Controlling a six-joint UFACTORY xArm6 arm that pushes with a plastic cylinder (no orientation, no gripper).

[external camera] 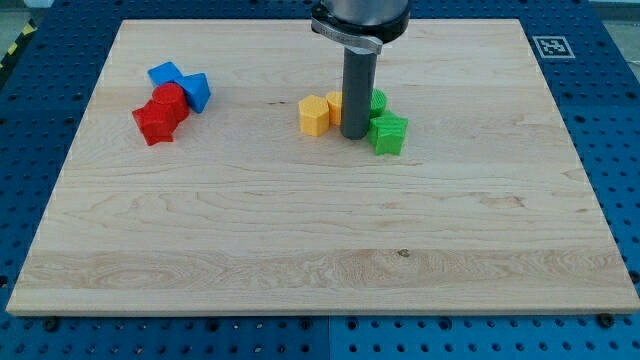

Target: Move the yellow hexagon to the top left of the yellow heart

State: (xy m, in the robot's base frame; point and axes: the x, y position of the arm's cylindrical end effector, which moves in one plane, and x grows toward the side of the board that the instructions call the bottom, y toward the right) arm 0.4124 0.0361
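A yellow hexagon [314, 115] lies near the middle of the wooden board [320, 250], toward the view's top. A second yellow block, the yellow heart [335, 106], sits just right of it and is partly hidden by the rod. My tip [354, 135] rests on the board right of the hexagon and just below the heart, between the yellow blocks and a green star-shaped block [389, 133]. Another green block [377, 101] shows behind the rod, mostly hidden.
At the view's upper left, two blue blocks [165, 75] [197, 91] and two red blocks [171, 101] [154, 124] sit clustered together. A printed marker tag [549, 46] lies off the board's top right corner.
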